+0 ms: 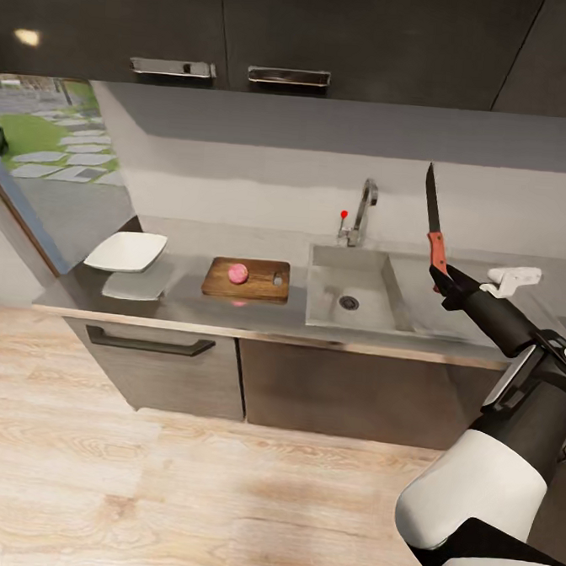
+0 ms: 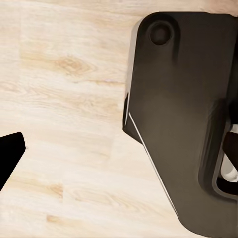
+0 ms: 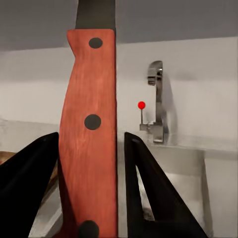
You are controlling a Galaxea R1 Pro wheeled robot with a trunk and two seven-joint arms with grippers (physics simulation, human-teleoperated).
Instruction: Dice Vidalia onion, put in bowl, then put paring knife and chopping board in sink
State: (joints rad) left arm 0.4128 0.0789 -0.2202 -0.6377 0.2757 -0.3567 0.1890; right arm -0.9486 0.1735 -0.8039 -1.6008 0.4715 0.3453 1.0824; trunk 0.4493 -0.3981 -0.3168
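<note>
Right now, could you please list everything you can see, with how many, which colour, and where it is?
onion: one, pinkish-red, on the board
board: one, brown wood, on the counter left of the sink
bowl: one, white, at the counter's left end
sink: one, grey, set into the counter
tap: one, chrome with a red knob, behind the sink
counter: one, glossy grey, above dark cabinets
floor: light wood, in front of the cabinets
knife: one, dark blade and red handle, upright in the right gripper
right gripper: black fingers shut on the knife handle, above the counter right of the sink
left gripper: a black finger tip over the floor
</note>
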